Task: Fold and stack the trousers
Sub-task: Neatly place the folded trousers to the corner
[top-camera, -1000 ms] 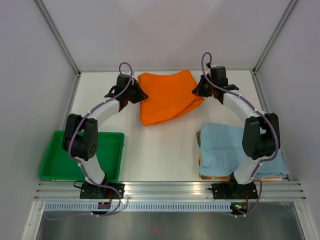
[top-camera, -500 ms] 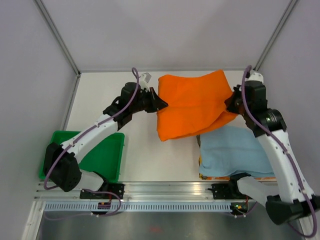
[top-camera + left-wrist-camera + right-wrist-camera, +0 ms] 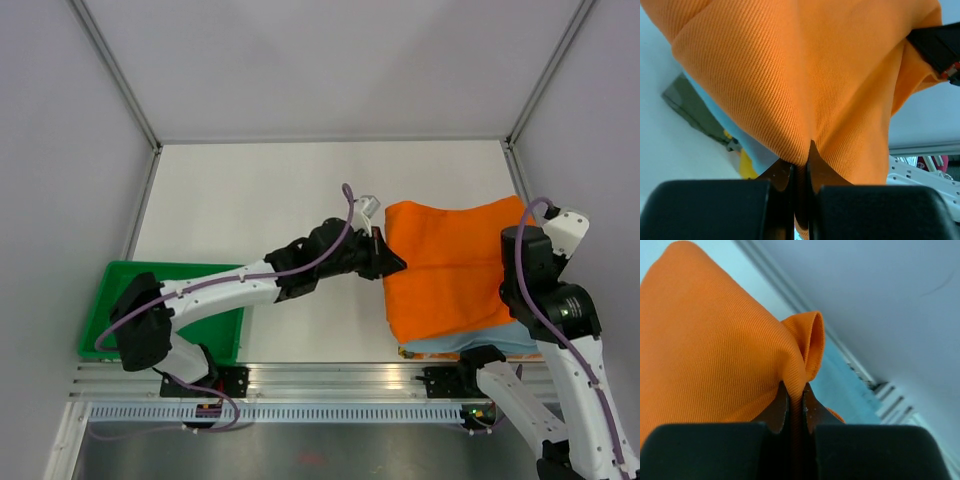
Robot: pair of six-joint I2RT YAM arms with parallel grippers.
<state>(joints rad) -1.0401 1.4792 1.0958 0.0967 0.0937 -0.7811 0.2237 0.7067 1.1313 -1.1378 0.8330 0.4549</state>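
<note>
Since the pair of bright orange soft-fabric trousers (image 3: 450, 265) already forms a compact, doubled-over rectangle, we judge the folding to be finished and the stacking to be the step in hand. The trousers are at the near right corner of the white surface (image 3: 260, 200), spread over the folded light blue cloth (image 3: 470, 341), of which only a strip along the near edge shows. We cannot tell whether the fabric already rests on that cloth or hangs just above it. The left tool (image 3: 800, 170) is clamped on a pinch of the trousers at their left edge, its jaws pressed tight with orange fabric bunched between them. The right tool (image 3: 795, 397) is likewise closed on a fold at the right edge, a small loop of cloth standing up beside it. By our reading, what is left is to settle the trousers squarely on the pile, let go on both sides and draw the arms clear. The green plastic tray (image 3: 100, 340) sits well apart, at the near left.
</note>
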